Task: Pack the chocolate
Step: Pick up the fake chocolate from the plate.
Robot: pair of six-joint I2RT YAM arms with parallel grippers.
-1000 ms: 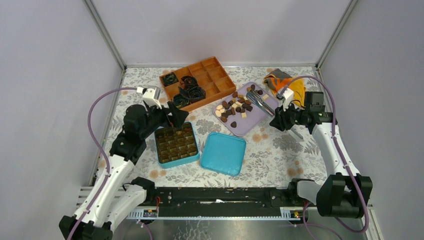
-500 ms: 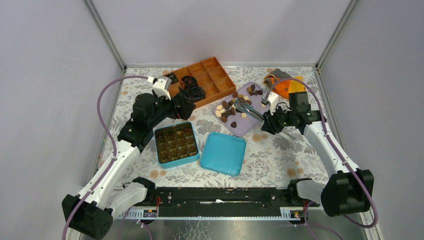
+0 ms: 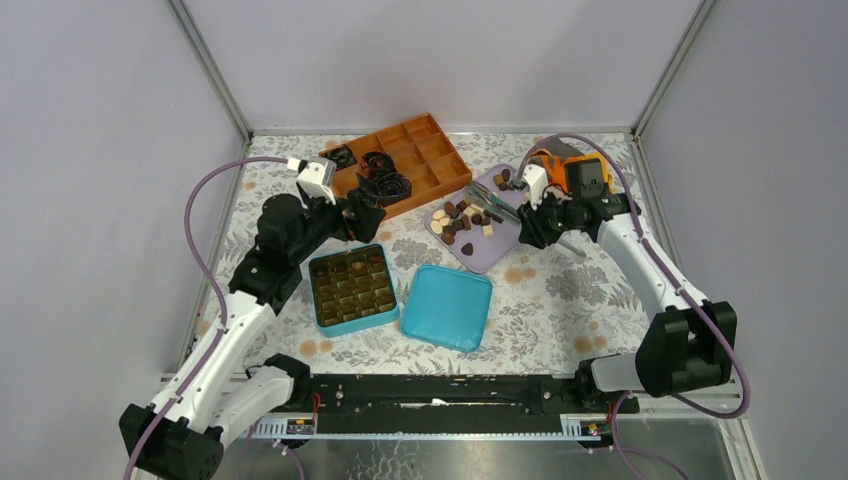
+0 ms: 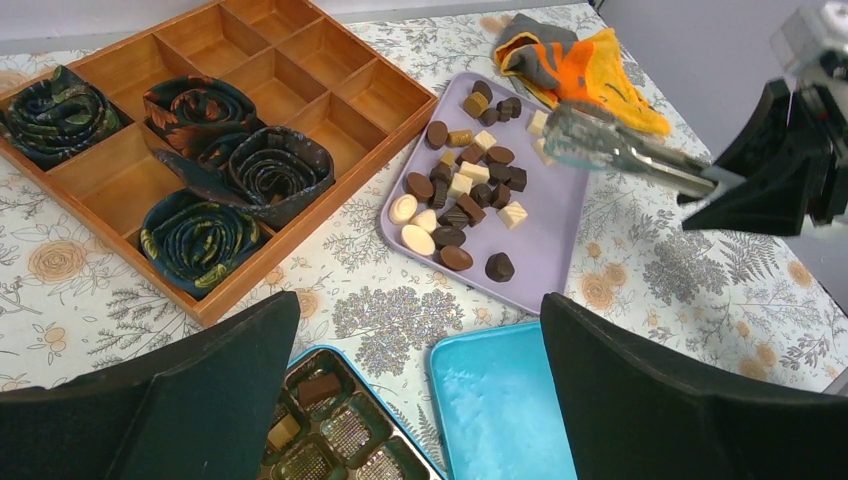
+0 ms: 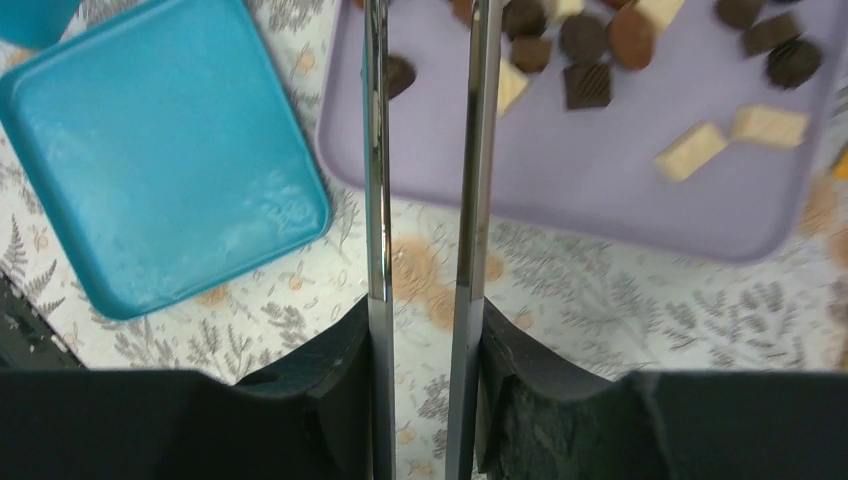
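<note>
Your right gripper (image 5: 425, 345) is clamped on a pair of metal tongs (image 5: 376, 200); the tongs' 2 arms stand a narrow gap apart with nothing visible between them, though their tips run out of the wrist view, so you cannot tell what lies right at the ends. The chocolate (image 4: 462, 195) lies under and just ahead of those arms, crowded on the purple tray (image 4: 555, 230).

Your likely trouble is that crowding; a tip landing between 2 pieces could shove neighbours off the tray, and an off-centre squeeze could flick a smooth piece out; the tongs might also twist in the grip.

The pieces are small; dark brown, mid brown and cream-white; round, oval and square.

Your left gripper (image 4: 420, 390) gapes wide, holding nothing, above the teal tin (image 3: 355, 320).
</note>
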